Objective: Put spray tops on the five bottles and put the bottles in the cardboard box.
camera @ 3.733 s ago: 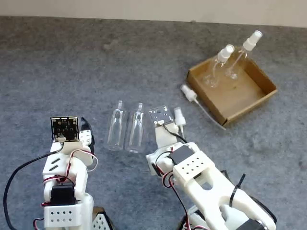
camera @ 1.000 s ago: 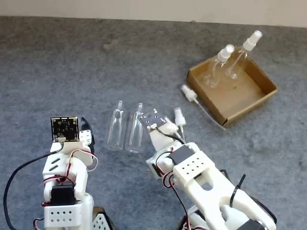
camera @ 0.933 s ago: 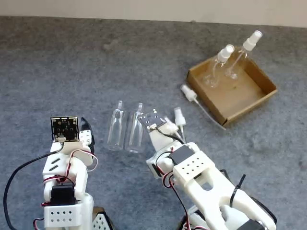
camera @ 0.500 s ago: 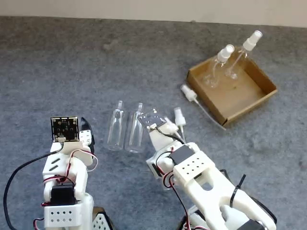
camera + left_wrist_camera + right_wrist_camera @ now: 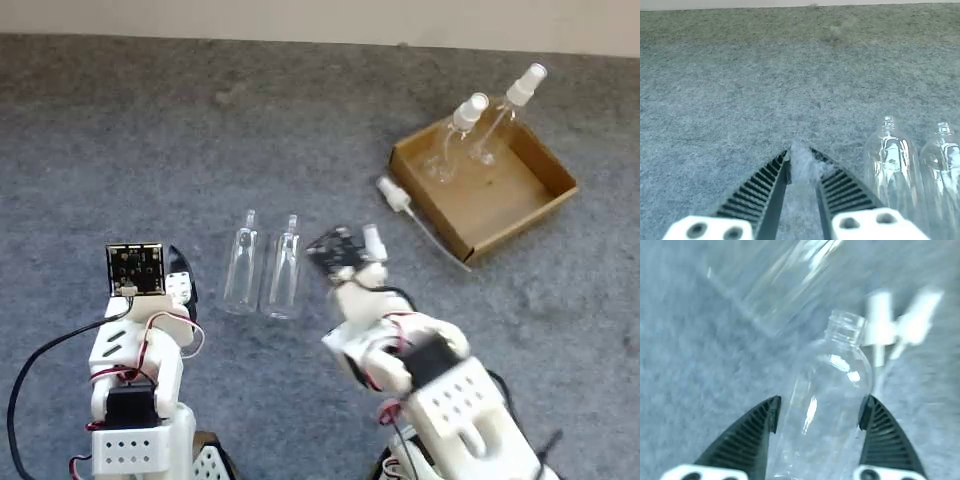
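My right gripper [image 5: 817, 412] is shut on a clear open-necked bottle [image 5: 826, 390] that lies between its fingers, neck pointing away. Just past the neck lie two white spray tops [image 5: 880, 325], [image 5: 918, 312]. In the high view this arm's wrist [image 5: 336, 249] sits beside one spray top [image 5: 373, 240]; the other spray top [image 5: 395, 194] lies by the cardboard box [image 5: 520, 215]. Two more open bottles [image 5: 241, 264], [image 5: 285, 268] lie side by side. My left gripper [image 5: 801, 152] rests low over bare carpet, open by a narrow gap, holding nothing.
Inside the box, two bottles with spray tops [image 5: 455, 135], [image 5: 503, 115] lean against its far wall. The grey carpet [image 5: 150, 130] spreads wide at the far left. The left arm [image 5: 135, 330] stands at the near left edge.
The right arm has risen a little and its wrist has turned, carrying the bottle with it. The left arm, the two lying bottles and the box stay put.
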`<state>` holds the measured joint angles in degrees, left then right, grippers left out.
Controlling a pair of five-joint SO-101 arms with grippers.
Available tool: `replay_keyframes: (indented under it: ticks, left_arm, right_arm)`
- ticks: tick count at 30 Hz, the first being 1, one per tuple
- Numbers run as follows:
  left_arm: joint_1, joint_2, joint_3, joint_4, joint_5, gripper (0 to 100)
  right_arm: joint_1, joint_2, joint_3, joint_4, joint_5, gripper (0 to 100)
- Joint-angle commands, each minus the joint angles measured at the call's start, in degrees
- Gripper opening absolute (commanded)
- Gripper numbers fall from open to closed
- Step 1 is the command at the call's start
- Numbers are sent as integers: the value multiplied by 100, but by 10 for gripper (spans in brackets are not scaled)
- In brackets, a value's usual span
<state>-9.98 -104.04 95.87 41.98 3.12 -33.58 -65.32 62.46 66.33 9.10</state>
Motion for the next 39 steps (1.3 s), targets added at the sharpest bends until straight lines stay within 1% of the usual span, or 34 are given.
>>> replay_keyframes:
  ticks: [1, 6, 9, 13, 16, 19, 22, 24, 27, 30, 32, 35, 39]
  left_arm:
    - [92, -40, 119, 26, 18, 8]
    - [101, -40, 119, 44, 18, 7]
    - [163, -40, 119, 62, 18, 7]
    - [629, -40, 110, 369, -53, 7]
    - [963, -40, 75, 677, -651, 7]
    - [1226, -40, -198, 1187, -1011, 7]
    - [1323, -40, -980, 2048, -1143, 7]
    - [1323, -31, -1464, 2435, -1336, 7]
    - [1323, -22, -1895, 2752, -1653, 7]
    - [1323, 31, -2079, 2866, -1864, 7]
    - [1314, 347, -2299, 2848, -2004, 7]
    - [1314, 1367, -2967, 2831, -2084, 7]
    - [1429, 3108, -4119, 2866, -2084, 7]
  right_arm:
    - [681, -1042, -321, 312, 62, 163]
    - [1560, -1965, -233, 400, 62, 163]
    - [1912, -2422, 4, 347, 62, 163]
    - [2035, -2941, 576, -4, 44, 163]
    - [2053, -3231, 1112, -391, 18, 163]
    - [2053, -3424, 1560, -655, 18, 163]
    - [2062, -3565, 1815, -822, 18, 163]
    - [2062, -3644, 1895, -875, 18, 163]
    - [2062, -3776, 1938, -892, 9, 163]
    - [2070, -3890, 1938, -884, 9, 163]
    - [2193, -3960, 1947, -875, 9, 163]
    - [2527, -3987, 1947, -892, 0, 163]
    - [2774, -3987, 1947, -892, -527, 163]
